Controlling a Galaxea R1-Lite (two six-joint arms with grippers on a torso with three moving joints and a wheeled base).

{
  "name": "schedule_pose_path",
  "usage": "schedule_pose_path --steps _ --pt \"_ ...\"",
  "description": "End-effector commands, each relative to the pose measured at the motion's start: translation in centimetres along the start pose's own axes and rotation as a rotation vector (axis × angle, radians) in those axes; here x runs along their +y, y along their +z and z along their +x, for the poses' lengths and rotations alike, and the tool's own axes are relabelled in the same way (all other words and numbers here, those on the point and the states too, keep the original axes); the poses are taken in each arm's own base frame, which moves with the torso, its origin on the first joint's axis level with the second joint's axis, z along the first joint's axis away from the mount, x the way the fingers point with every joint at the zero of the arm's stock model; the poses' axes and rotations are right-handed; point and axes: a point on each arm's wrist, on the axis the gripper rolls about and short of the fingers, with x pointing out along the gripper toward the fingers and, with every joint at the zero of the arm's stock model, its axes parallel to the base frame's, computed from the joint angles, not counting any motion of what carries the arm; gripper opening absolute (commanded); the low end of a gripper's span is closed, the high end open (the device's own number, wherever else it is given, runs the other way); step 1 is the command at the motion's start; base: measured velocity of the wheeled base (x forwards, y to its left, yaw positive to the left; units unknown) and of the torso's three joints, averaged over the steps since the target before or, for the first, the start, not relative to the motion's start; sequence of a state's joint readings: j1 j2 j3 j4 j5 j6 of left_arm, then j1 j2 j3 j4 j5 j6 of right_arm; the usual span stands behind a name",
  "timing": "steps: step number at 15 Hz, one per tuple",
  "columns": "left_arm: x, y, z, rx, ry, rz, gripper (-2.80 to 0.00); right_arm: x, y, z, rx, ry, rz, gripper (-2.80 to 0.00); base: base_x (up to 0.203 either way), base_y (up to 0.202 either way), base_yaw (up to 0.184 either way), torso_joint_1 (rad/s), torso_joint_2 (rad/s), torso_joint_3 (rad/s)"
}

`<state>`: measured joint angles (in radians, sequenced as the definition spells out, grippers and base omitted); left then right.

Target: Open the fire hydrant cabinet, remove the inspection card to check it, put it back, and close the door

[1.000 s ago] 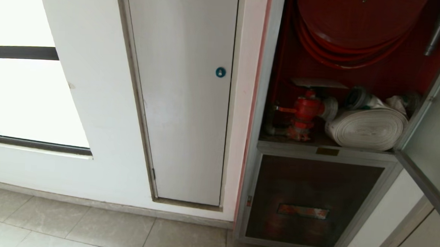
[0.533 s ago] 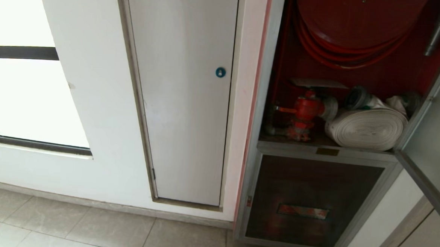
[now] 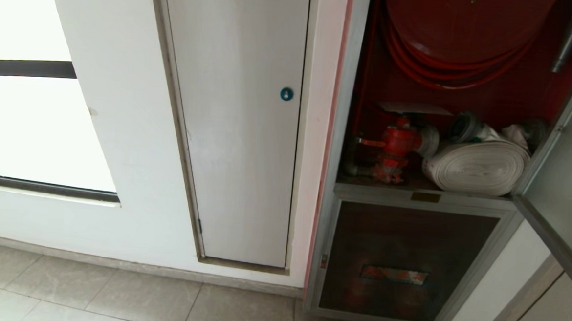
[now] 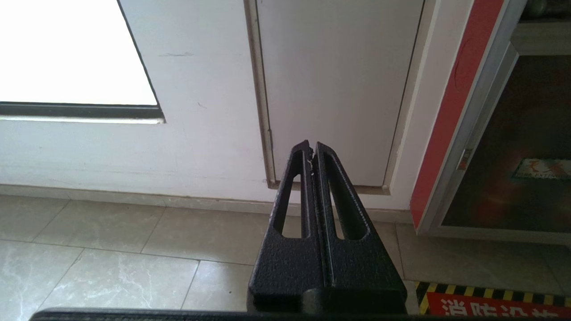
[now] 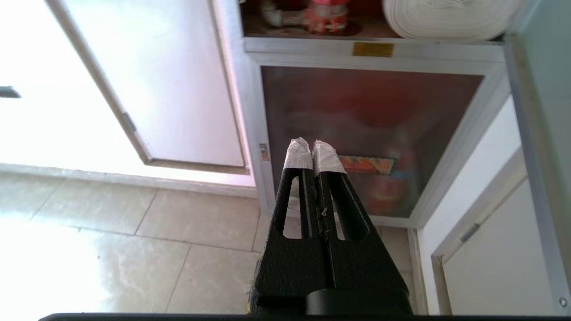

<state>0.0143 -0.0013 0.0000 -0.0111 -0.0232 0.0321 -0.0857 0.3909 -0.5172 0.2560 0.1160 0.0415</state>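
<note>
White wall (image 3: pixel 130 137) and pale floor tiles (image 3: pixel 88 297) fill the left and bottom of my head view, with a bright window (image 3: pixel 29 117) at the far left. Next comes the plain white door (image 3: pixel 238 128) in the middle, with its little round blue lock (image 3: pixel 286 93). On the right stands the fire hydrant cabinet (image 3: pixel 338 148), and it is open, so I can see inside. Its door (image 3: pixel 567 170) hangs swung out at the right edge of the frame. Up top is the red hose coil (image 3: pixel 459 37), below it the white rolled hose (image 3: pixel 476 165) and the small red valve (image 3: pixel 397 144). Under the shelf is the smaller dark panel (image 3: pixel 408 260) with an orange label (image 3: pixel 393 274). I can see a flat pale card on top of the red valve. Neither arm shows in the head view. In its own wrist view, my right gripper (image 5: pixel 313 149) is shut and holds nothing; it points at the dark lower panel. My left gripper (image 4: pixel 311 147) is shut too, well above the floor, facing the white door. I think my next job is closing the door. I should bring the right gripper behind the door's outer edge, push slowly, and keep clear of the hinge side.
</note>
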Motion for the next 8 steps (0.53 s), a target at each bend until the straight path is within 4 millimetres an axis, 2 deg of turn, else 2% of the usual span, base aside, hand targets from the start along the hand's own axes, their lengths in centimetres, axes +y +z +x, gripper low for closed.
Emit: schedule_pose_path --steps 1,5,6,8 --pt "0.0 -0.2 0.1 0.007 0.0 0.0 -2.8 0.0 -2.3 -2.0 -0.066 0.037 -0.031 -2.8 0.0 0.0 0.0 0.0 0.0 0.0" --pt "0.0 -0.2 0.1 0.007 0.0 0.0 -2.8 -0.3 -6.6 -3.2 -0.155 0.07 -0.065 -2.8 0.0 0.0 0.0 0.0 0.0 0.0" --pt "0.0 -0.2 0.1 0.006 0.001 0.0 -2.8 -0.4 -7.8 -2.9 -0.156 0.071 -0.077 -2.8 0.0 0.0 0.0 0.0 0.0 0.0" --pt "0.0 -0.2 0.1 0.006 0.001 0.0 -2.8 -0.6 -8.8 -1.9 -0.17 0.034 -0.08 -2.8 0.0 0.0 0.0 0.0 0.0 0.0"
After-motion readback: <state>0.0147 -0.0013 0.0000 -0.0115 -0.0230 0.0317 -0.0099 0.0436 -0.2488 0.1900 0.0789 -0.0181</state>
